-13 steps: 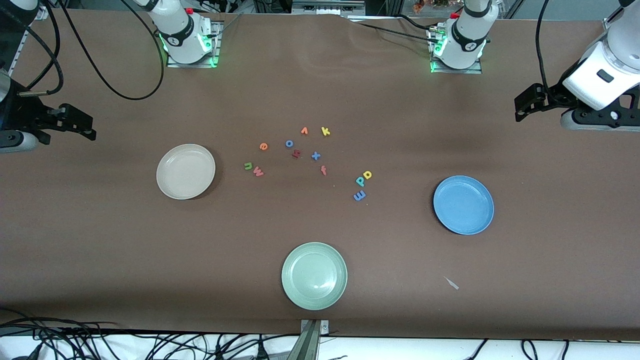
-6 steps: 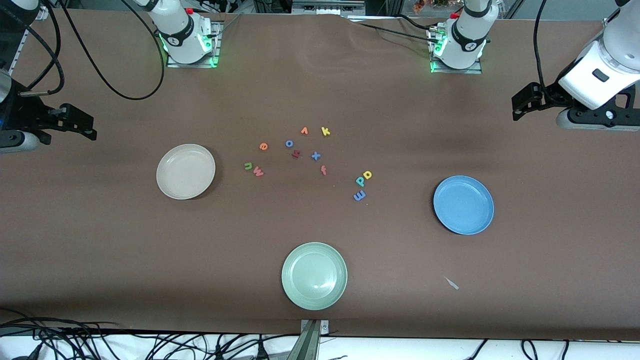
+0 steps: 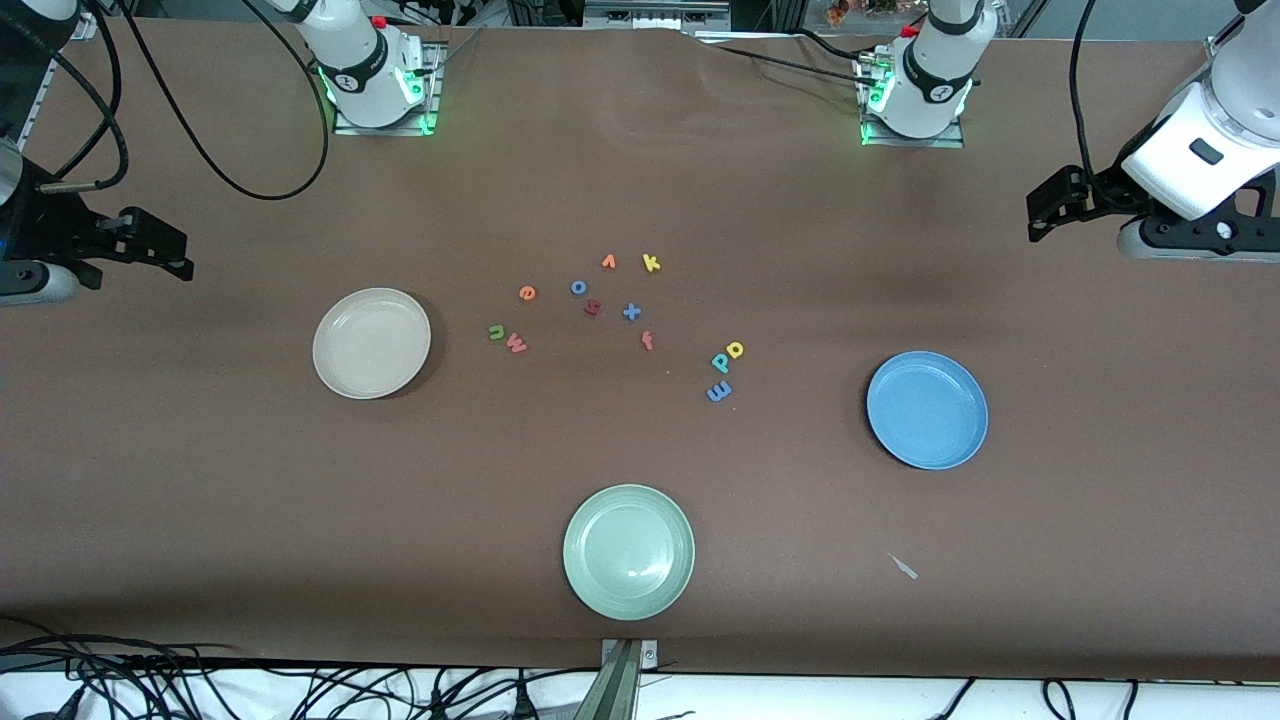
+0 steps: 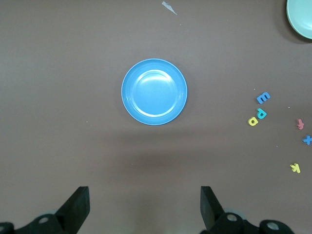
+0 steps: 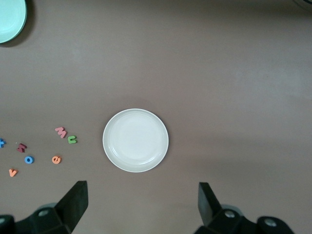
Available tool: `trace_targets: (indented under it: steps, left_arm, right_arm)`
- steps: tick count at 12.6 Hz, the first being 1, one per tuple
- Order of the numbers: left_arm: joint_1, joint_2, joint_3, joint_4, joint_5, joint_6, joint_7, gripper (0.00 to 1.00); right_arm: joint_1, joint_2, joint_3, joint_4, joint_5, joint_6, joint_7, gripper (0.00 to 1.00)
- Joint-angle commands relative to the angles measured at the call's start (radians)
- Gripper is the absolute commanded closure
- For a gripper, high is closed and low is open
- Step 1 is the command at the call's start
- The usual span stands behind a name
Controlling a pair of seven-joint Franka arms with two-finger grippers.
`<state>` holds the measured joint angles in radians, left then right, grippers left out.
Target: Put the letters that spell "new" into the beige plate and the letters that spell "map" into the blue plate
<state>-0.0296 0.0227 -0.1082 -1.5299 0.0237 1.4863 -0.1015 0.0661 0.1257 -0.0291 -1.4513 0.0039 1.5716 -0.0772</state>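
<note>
Front view: the foam letters read n (image 3: 496, 332), e (image 3: 527, 293), w (image 3: 517, 344) beside the beige plate (image 3: 371, 343), and m (image 3: 719, 391), a (image 3: 735, 349), p (image 3: 720, 362) toward the blue plate (image 3: 927, 409), mid-table. The left gripper (image 4: 145, 207) and right gripper (image 5: 142, 205) hang over the table's ends, jaws apart, holding nothing.

The green plate (image 4: 301, 17) is cut off by the edge in both wrist views, only a slice showing. The blue x (image 5: 2, 143) is half cropped in the right wrist view. Each wrist view shows just the finger (image 4: 78, 204) tips, the gripper bodies out of frame. In the front view both arms run off the sides. The dark red letter (image 3: 592, 308) beside the o (image 3: 578, 287) is too small to read.
</note>
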Motion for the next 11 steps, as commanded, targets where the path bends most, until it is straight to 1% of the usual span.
trace_targets:
  steps: [1, 9, 11]
  left_arm:
    - [-0.001, 0.008, -0.001, 0.025, -0.028, -0.023, 0.014, 0.00]
    - [0.000, 0.014, -0.001, 0.028, -0.033, -0.031, 0.013, 0.00]
    - [0.007, 0.009, -0.001, 0.028, -0.050, -0.041, 0.016, 0.00]
  right_arm:
    - [-0.003, 0.002, 0.001, 0.012, 0.002, -0.013, 0.004, 0.00]
    - [-0.003, 0.002, 0.000, 0.012, 0.002, -0.013, 0.002, 0.00]
    - [-0.005, 0.002, 0.000, 0.012, 0.002, -0.012, 0.004, 0.00]
